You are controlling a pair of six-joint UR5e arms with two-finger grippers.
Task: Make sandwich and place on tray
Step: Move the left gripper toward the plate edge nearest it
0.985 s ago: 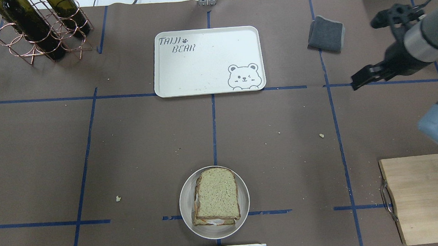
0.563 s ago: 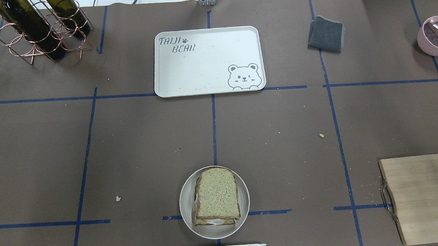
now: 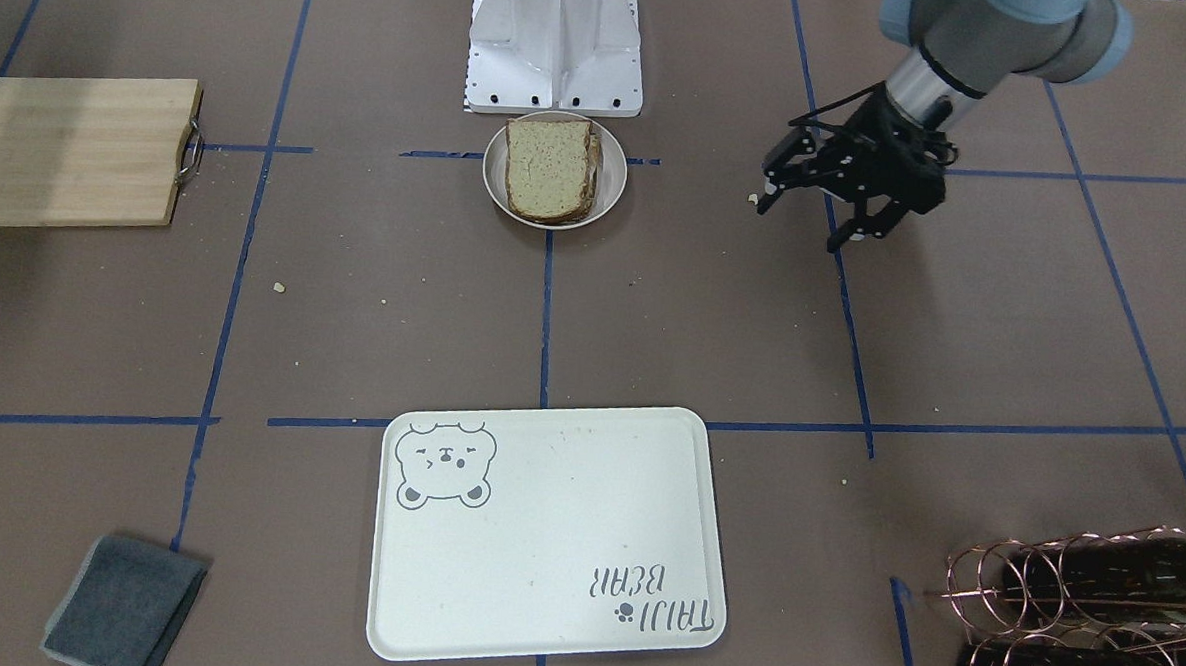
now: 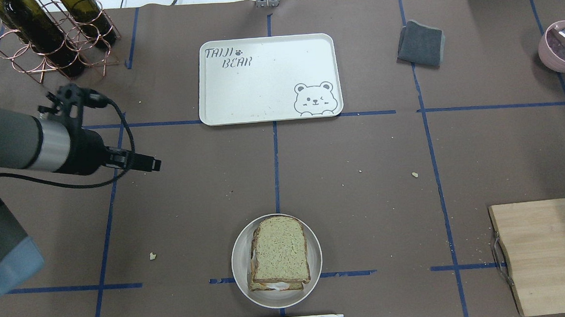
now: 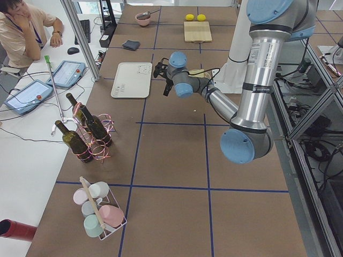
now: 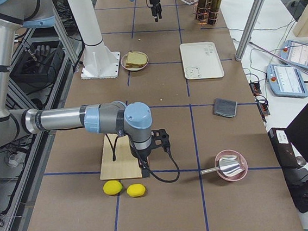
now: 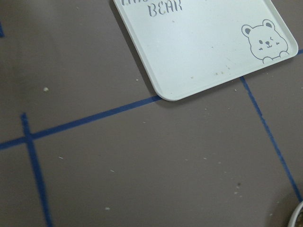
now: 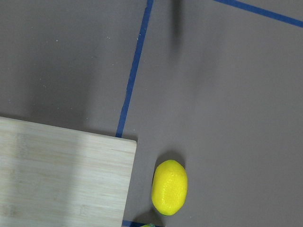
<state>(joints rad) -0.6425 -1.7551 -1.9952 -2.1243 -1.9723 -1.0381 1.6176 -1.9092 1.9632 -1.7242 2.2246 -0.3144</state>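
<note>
Left gripper (image 3: 800, 222) had moved in over the counter's left side, jaws spread, empty. Sandwich (image 4: 280, 249) sat on plate (image 4: 315, 264) mid robot-side edge, well apart from tray (image 4: 268, 77). Right gripper (image 6: 156, 141) hung seemingly over wooden board (image 6: 123, 163); jaws were open.
</note>
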